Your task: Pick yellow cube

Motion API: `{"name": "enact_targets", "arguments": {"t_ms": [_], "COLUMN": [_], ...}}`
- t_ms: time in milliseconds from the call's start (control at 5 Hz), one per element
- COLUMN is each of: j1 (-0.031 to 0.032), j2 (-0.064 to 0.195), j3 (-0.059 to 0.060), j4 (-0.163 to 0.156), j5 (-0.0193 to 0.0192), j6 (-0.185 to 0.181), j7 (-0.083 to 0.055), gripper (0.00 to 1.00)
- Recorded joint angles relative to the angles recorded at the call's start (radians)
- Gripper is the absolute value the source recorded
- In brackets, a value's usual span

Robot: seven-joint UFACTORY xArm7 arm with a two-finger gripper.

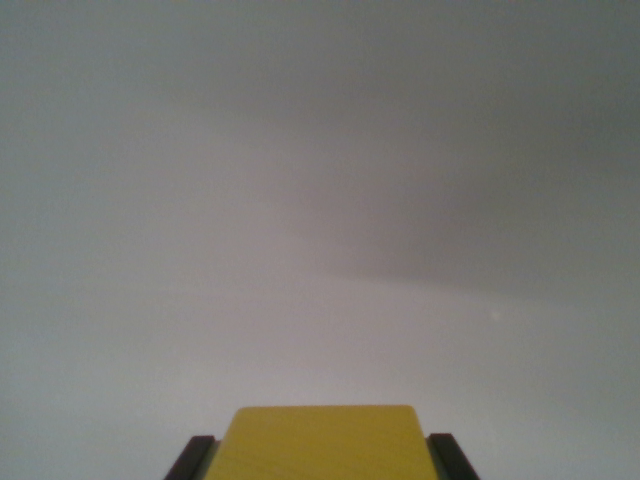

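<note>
Filling most of the wrist view: plain grey worktop (320, 200), blurred, shadowed toward the right. Sitting at bottom centre: yellow cube (318, 442), smooth-faced, rounded corners. Pressing both its sides: gripper (318, 462), dark fingertips (195, 458) clamping it.

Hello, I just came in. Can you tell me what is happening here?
A robot arm is picking a yellow cube. In the wrist view the cube sits at the bottom edge, with a dark finger of the pincer on each side of it. The fingers look closed on it. Beyond is only a plain grey surface, blurred.
</note>
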Motion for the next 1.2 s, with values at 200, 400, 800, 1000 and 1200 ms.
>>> {"name": "enact_targets", "arguments": {"t_ms": [200, 400, 800, 1000, 1200], "j1": [-0.0006, -0.0006, -0.0011, -0.0017, -0.0017], "j2": [-0.016, -0.016, -0.032, -0.049, -0.049], "j3": [0.0, 0.0, -0.001, -0.001, -0.001], "j4": [0.03, 0.03, 0.06, 0.092, 0.092], "j5": [0.0002, 0.0002, 0.0003, 0.0005, 0.0005], "j6": [0.046, 0.046, 0.092, 0.14, 0.14], "j7": [0.002, 0.002, 0.003, 0.005, 0.005], "gripper": [1.0, 1.0, 1.0, 1.0, 1.0]}}
